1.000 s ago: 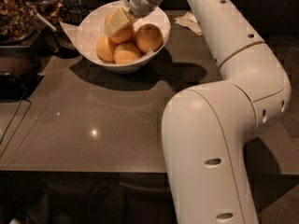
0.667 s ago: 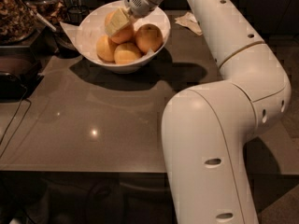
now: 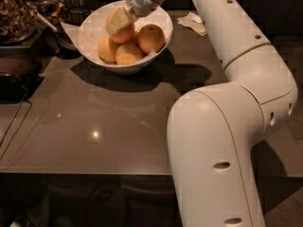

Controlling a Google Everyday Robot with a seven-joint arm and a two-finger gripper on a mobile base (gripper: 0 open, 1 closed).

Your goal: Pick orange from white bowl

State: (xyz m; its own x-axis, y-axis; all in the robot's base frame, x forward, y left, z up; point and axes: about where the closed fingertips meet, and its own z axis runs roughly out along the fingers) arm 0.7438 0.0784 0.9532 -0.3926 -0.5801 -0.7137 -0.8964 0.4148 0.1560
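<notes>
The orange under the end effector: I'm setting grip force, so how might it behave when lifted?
Round, the orange probably rolls if released. It rests on other oranges, so lifting it may shift them. The end effector is at its top, inside the white bowl.
</notes>
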